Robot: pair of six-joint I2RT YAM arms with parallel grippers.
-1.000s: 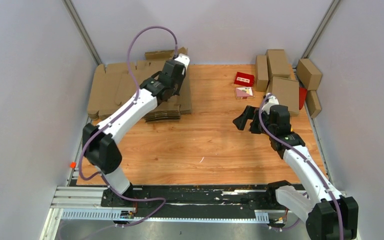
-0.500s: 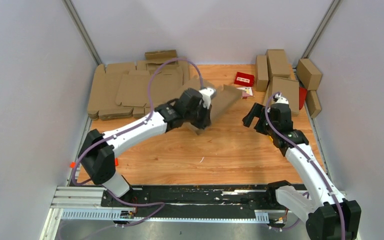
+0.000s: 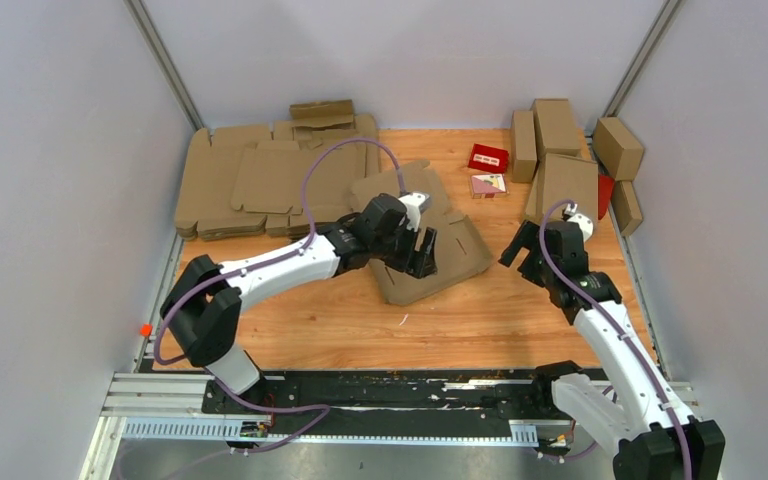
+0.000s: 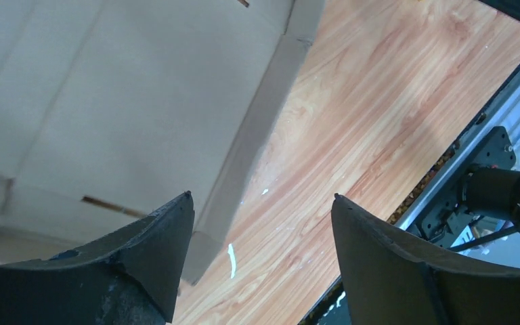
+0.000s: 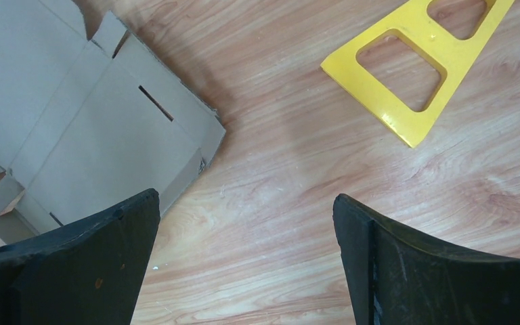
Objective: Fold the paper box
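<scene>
A flat brown corrugated cardboard sheet with cut flaps and slots, the paper box (image 3: 460, 250), lies unfolded on the wooden table (image 3: 360, 310), near its middle and turned at an angle. The left gripper (image 3: 422, 255) hangs low over the sheet's near-left part. Its fingers are spread apart and grip nothing.

In the left wrist view the sheet fills the upper left. Its long edge runs down to the tip of the finger on that side, and whether they touch cannot be told. The other finger stands over bare wood.

The right gripper (image 3: 520, 245) hovers just right of the sheet, its fingers wide apart and empty. Its wrist view shows the sheet's corner beyond one finger and clear of it, with a flat yellow plastic frame (image 5: 413, 68) lying on the wood farther off.

A thick pile of flat brown blanks (image 3: 260, 180) sits at the far left.
</scene>
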